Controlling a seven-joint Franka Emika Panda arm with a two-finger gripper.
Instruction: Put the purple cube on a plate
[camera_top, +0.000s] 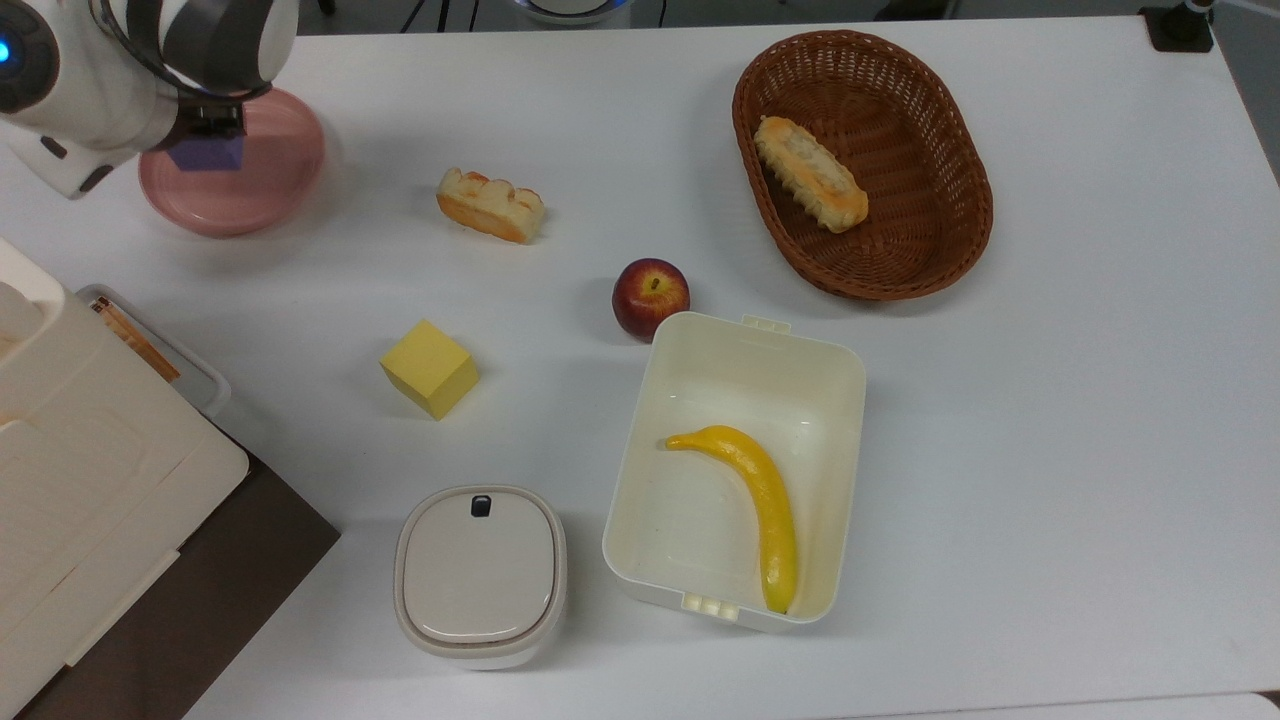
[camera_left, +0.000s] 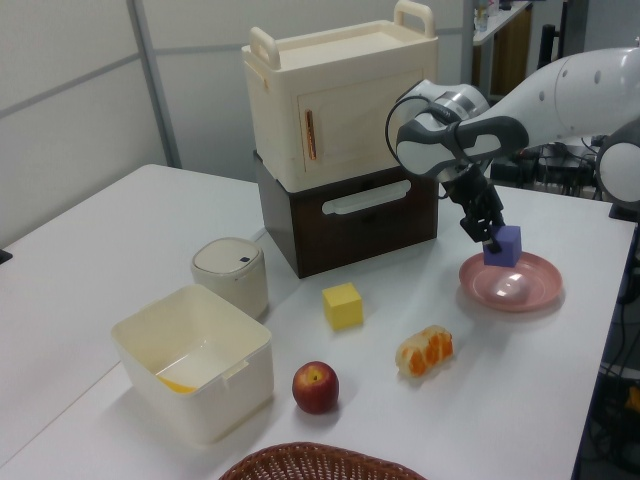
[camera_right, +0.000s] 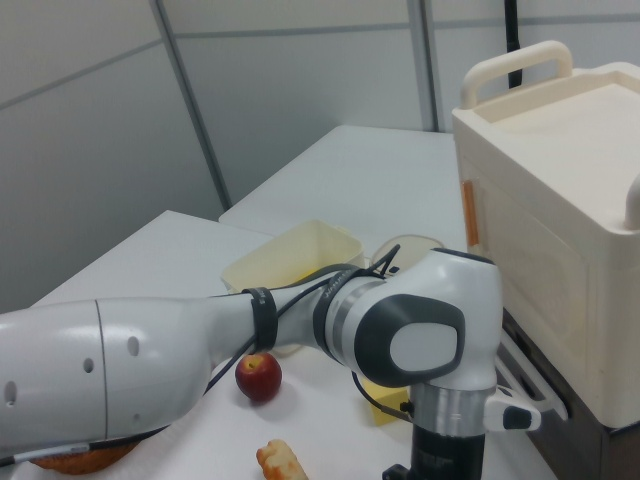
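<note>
Gripper (camera_left: 493, 240) holds purple cube (camera_left: 504, 246) over plate (camera_left: 535, 292).

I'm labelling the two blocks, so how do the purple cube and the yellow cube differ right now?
The purple cube is blue-violet; the yellow cube is yellow. The purple cube is gripped by the claw above the pink plate; the yellow cube rests on the white table, untouched. In the top view the yellow cube sits turned at an angle, while the purple one looks square to the picture. Both are plain cubes of similar size.
</note>
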